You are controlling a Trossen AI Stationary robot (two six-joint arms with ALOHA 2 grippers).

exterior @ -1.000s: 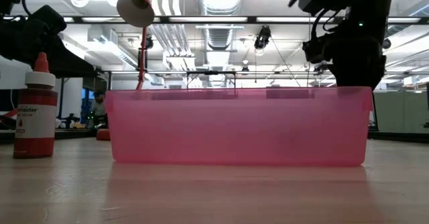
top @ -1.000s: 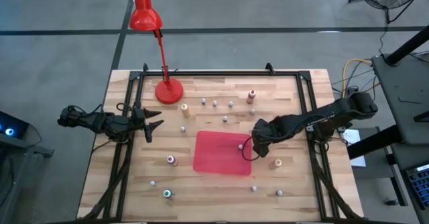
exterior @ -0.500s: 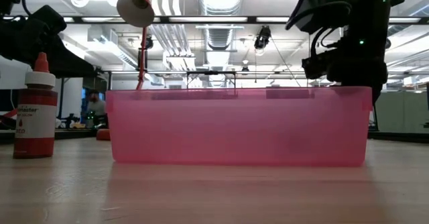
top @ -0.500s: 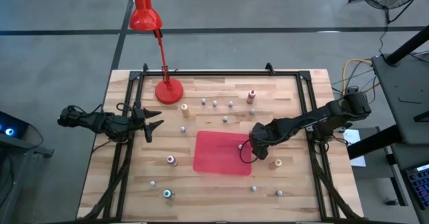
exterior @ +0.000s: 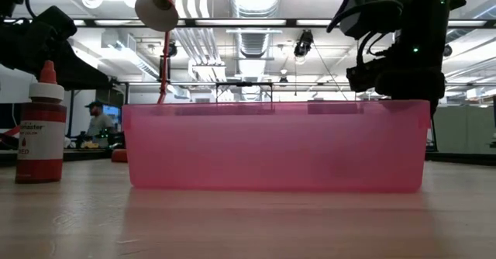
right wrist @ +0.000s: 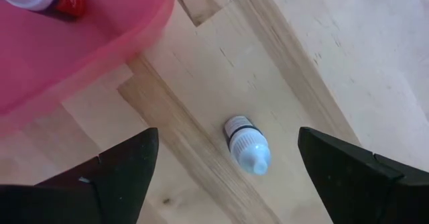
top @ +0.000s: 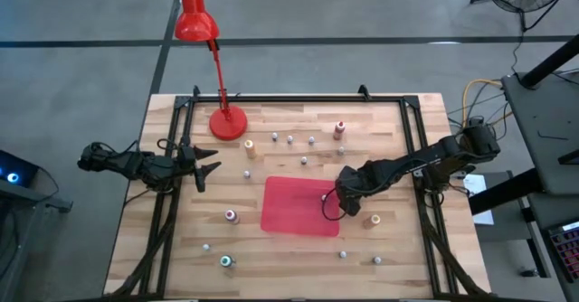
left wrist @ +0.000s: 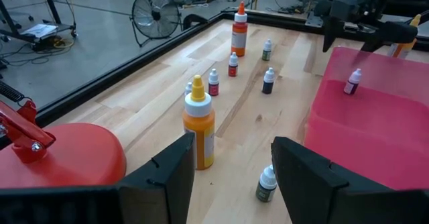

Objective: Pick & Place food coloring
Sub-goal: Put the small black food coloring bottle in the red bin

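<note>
From above, the wooden worktop (top: 298,121) holds food coloring bottles scattered around a pink bin (top: 294,207); bare wood lies along the left side. The right gripper (top: 331,204) hangs released at the bin's right edge; the left gripper (top: 208,169) waits, parted and empty, near the red lamp (top: 226,121).

Low view: the bin's wall hides the bottles behind it.

Right wrist view: a white-capped bottle (right wrist: 245,142) stands upright on the wood between the spread fingers (right wrist: 114,167), beside the bin.

Overhead looks straight down; low camera sits level, close to the pink bin (exterior: 275,146) (shared by all).
</note>
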